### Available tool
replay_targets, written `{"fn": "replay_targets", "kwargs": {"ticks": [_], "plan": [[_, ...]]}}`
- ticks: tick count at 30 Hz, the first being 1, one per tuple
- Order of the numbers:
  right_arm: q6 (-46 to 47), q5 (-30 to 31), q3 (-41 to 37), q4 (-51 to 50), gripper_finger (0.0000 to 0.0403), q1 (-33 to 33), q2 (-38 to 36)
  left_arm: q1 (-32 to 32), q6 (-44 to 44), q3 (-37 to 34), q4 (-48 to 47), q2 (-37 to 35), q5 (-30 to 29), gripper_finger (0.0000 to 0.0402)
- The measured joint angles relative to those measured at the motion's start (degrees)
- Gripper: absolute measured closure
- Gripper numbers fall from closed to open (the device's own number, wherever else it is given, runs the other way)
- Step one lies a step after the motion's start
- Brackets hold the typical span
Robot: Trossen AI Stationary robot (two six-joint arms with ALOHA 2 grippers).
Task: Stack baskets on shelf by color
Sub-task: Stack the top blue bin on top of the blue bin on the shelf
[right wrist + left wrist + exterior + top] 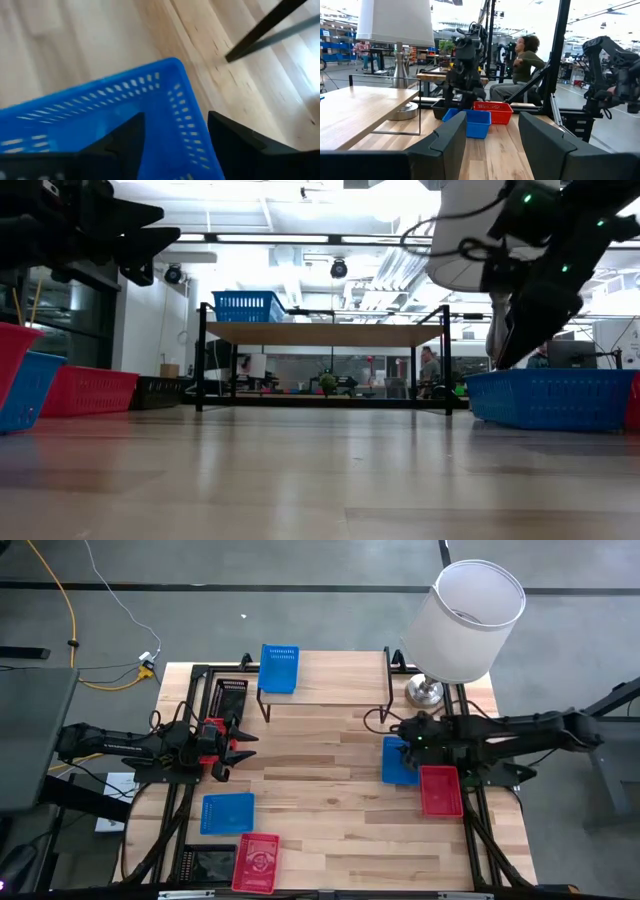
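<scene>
My right gripper [172, 137] spread wide over blue basket [398, 762], on table just beside lamp [462, 625] base, red basket [441, 790] touching it. One finger inside rim, one outside. Basket looks light, thin perforated plastic — likely flexes, slick. Best pinch short wall near corner. Shelf [335, 680] nearby, another blue basket on top. Left gripper [232, 748] part-open, empty, far side.

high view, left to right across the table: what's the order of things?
left gripper → blue basket lying flat → red basket at the near edge → blue basket on the shelf → blue basket under the right gripper → red basket
</scene>
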Motion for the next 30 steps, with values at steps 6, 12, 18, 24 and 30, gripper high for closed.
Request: {"fn": "replay_targets", "kwargs": {"ticks": [6,12,18,24,30], "plan": [[-4.87,0.71,0.02,1.15,0.02,-2.79,5.57,0.0,0.0,0.0,-0.02,0.0,0.01,0.0231],[-6.73,1.1,0.04,1.42,0.0216,-4.77,8.88,0.0,0.0,0.0,-0.02,0.0,0.02,0.0231],[-6.41,-1.83,0.3,1.34,0.0309,-4.52,9.69,0.0,0.0,0.0,-0.02,0.0,0.0,0.0231],[-3.97,-6.84,6.66,0.83,0.0386,-1.45,9.53,0.02,0.46,0.0,1.17,0.0,-1.33,0.0231],[-6.53,-10.47,19.56,4.11,0.0399,4.6,9.71,0.02,0.4,0.02,2.08,-0.02,-1.17,0.0231]]}}
